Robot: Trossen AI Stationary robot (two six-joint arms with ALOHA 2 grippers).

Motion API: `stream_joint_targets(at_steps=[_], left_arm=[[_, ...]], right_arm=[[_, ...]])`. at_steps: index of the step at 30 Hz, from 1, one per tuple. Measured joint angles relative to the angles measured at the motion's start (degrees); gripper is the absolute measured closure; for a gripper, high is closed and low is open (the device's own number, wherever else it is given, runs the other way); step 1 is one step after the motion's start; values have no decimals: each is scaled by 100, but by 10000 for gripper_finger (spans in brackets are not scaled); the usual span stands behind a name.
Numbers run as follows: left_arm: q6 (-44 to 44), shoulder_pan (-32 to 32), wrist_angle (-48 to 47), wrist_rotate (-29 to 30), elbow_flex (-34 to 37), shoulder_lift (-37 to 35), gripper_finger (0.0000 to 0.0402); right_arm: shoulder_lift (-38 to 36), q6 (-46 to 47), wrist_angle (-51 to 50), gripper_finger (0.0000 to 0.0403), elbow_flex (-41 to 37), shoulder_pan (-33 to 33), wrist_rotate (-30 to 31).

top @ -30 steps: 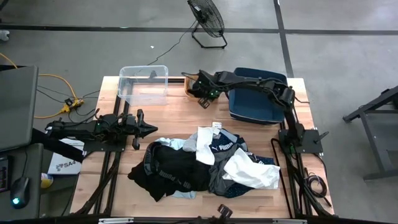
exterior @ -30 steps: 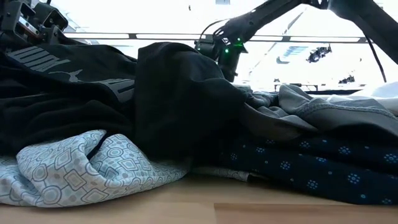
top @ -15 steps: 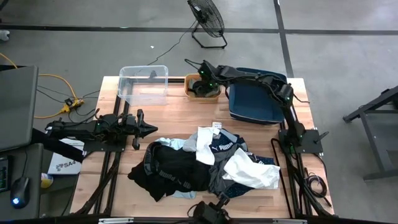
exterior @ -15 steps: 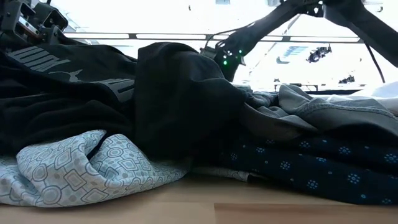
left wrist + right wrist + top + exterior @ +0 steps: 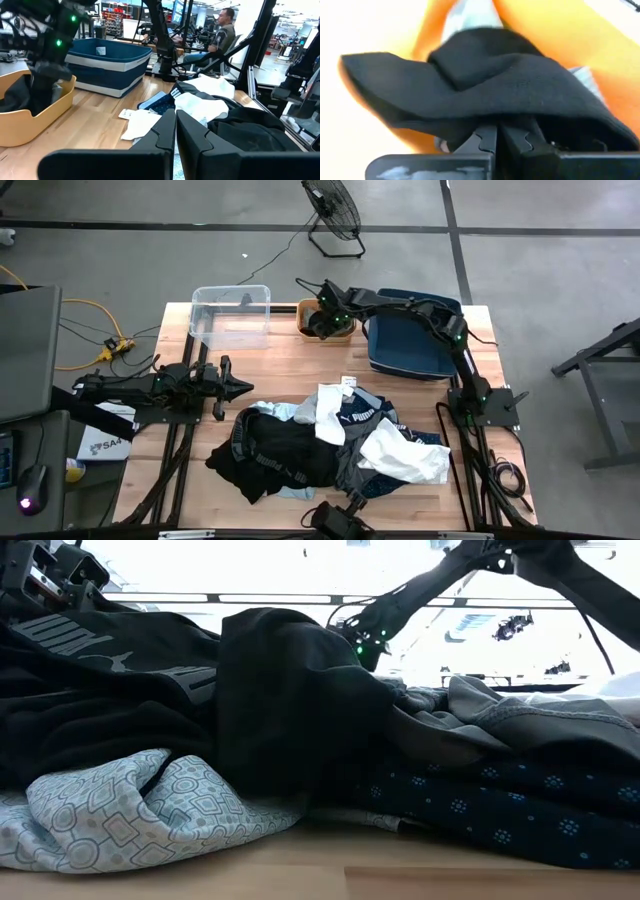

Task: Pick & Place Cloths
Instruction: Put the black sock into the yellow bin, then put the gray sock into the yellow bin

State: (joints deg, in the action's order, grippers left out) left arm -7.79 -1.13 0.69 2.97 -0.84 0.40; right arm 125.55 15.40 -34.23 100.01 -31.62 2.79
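A pile of cloths (image 5: 320, 445), black, white, grey, dotted navy and light blue, lies on the near half of the table. My right gripper (image 5: 497, 137) reaches over the orange bin (image 5: 345, 335) at the far edge, shut on a black cloth (image 5: 485, 85). In the left wrist view that gripper (image 5: 47, 70) stands in the bin, with the dark cloth (image 5: 17, 95) beside it. At the table's left side my left gripper (image 5: 245, 387) is shut on nothing, pointing level toward the pile. My right gripper pinches the black cloth between its two fingers at a bunched fold (image 5: 490, 122); one layer or several, I cannot tell. The fingers slant down into the orange bin from the table's right side. The cloth spreads slack beyond the fingertips, inside the bin's walls (image 5: 580, 45).
A clear bin (image 5: 230, 315) stands at the far left and a dark blue bin (image 5: 410, 345) at the far right, on either side of the orange one. A fan (image 5: 333, 210) stands on the floor behind the table. People sit in the room beyond.
My right gripper has carried the black cloth toward the table's far edge and down, from the orange bin's near rim to over its inside, tipping steeper. It has stayed shut. The pile and my left arm have kept still.
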Motion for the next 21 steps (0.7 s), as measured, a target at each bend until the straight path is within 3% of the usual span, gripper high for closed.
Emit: stream_joint_targets(at_steps=[10,21], left_arm=[[0,1,-2,1,-1,-1,389],[0,0,-2,1,0,1,389]], right_arm=[[-547,102,-184,389,0,99,-351],[-690,-208,-745,228,0,348,-2055]])
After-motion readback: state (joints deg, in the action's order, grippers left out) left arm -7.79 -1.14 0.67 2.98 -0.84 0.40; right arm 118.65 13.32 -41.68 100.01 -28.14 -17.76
